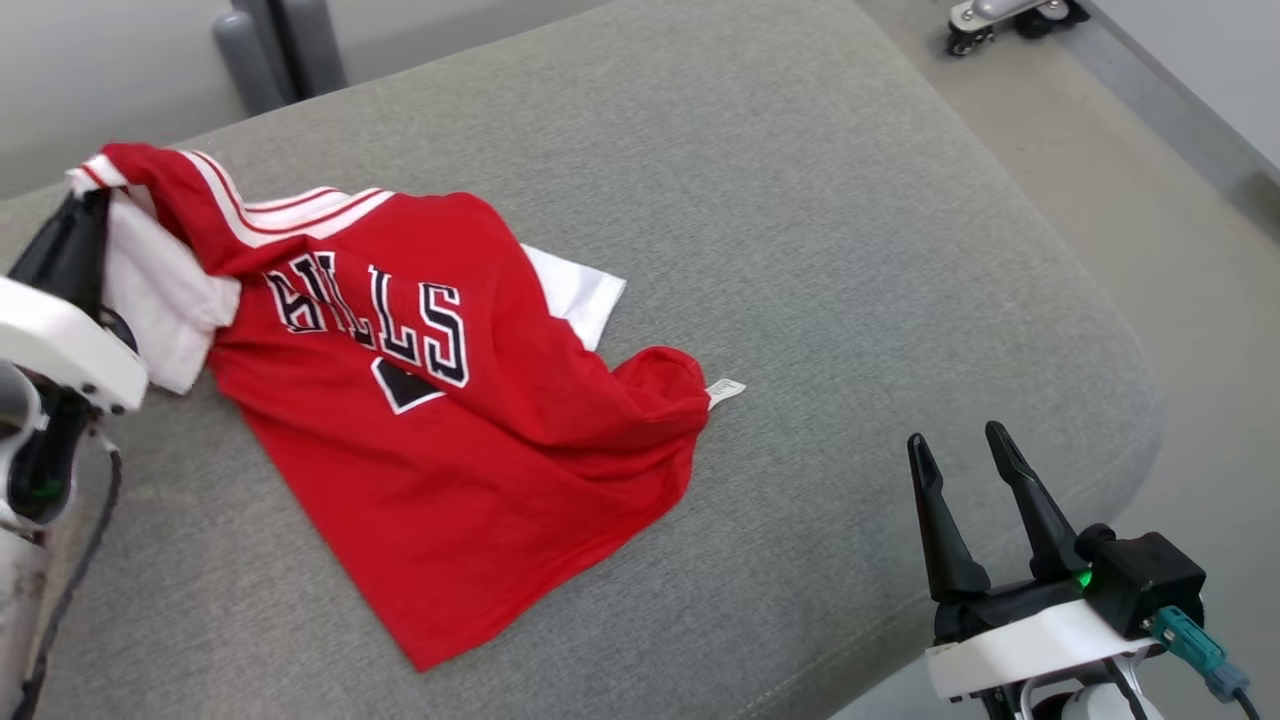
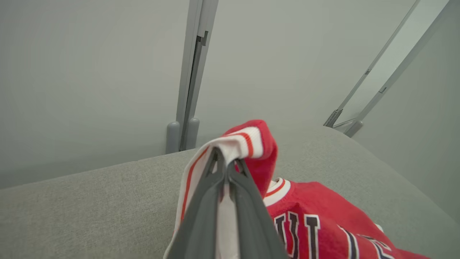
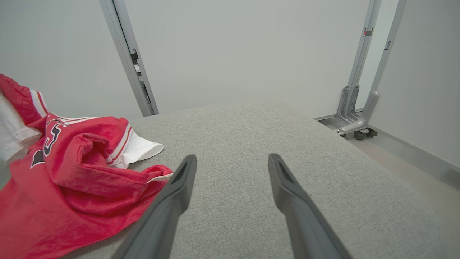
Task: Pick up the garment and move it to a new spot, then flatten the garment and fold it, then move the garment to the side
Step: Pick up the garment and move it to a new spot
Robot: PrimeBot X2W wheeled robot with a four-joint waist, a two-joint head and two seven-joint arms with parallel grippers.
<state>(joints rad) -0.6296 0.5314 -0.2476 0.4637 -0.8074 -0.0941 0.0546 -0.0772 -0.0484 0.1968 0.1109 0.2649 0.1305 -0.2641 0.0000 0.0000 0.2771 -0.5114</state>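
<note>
The garment (image 1: 450, 430) is a red jersey with white sleeves, striped trim and dark lettering, crumpled on the left half of a grey cushion (image 1: 800, 250). My left gripper (image 1: 85, 205) is shut on its white-and-red striped edge at the far left and holds that part raised off the cushion. In the left wrist view the left gripper (image 2: 226, 158) pinches the striped trim, with the garment (image 2: 316, 212) hanging down to the right. My right gripper (image 1: 965, 445) stands open above the cushion's front right, apart from the cloth. The right wrist view has the right gripper (image 3: 231, 162) open, the garment (image 3: 72, 180) to its left.
The grey cushion (image 3: 287, 151) has a rounded right edge dropping to a pale floor (image 1: 1150, 200). A wheeled metal base (image 1: 1000, 20) stands at the back right. Grey posts (image 1: 280, 50) and a pale wall rise behind the cushion.
</note>
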